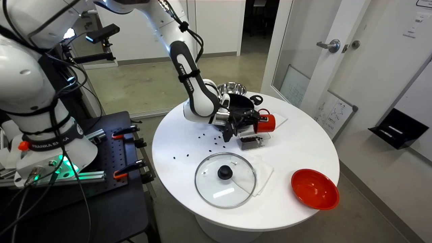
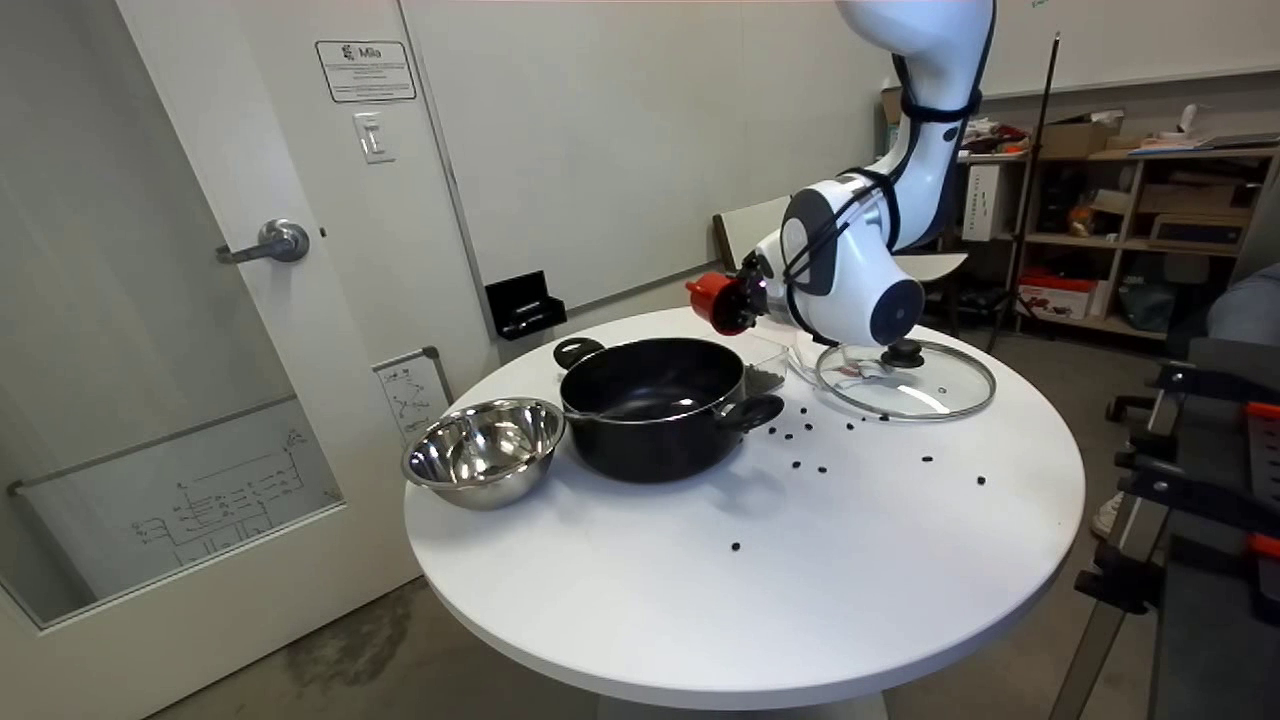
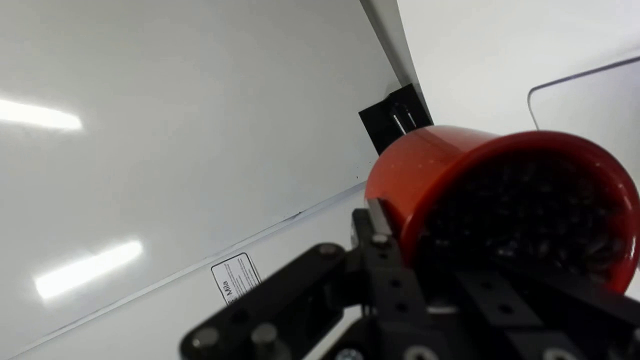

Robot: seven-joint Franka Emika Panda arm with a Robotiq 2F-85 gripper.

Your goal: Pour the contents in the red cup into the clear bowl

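Gripping the red cup (image 1: 267, 125) by its wall, the gripper (image 1: 257, 119) has its jaws closed upon it, above the white table (image 1: 297, 152). Only the wrist view permits a look inside the cup, where small dark pieces (image 3: 545, 200) are lying, rather blurred. The clear bowl (image 1: 252, 145) is found in both exterior views; some dark pieces are in it. A wide red bowl (image 1: 315, 189) at the edge of the table appears in an exterior view only. In an exterior view the black pot (image 2: 650, 448) shows its full round mouth, with the steel bowl (image 2: 500, 490) just beside it. Both exterior views show the glass lid (image 1: 225, 172) lying with its knob up, and loose dark bits (image 2: 822, 469) scattered on the table.

Concerning the jaws, the cup's wall is between them: in the wrist view one finger lies against the outside, while the second passes over the rim, its tip hidden. The cup is tilted onto its side in the air, the mouth turned back toward the gripper. The clear bowl stands lower than the jaws and near to them; whether the cup is exactly over it, I cannot tell.
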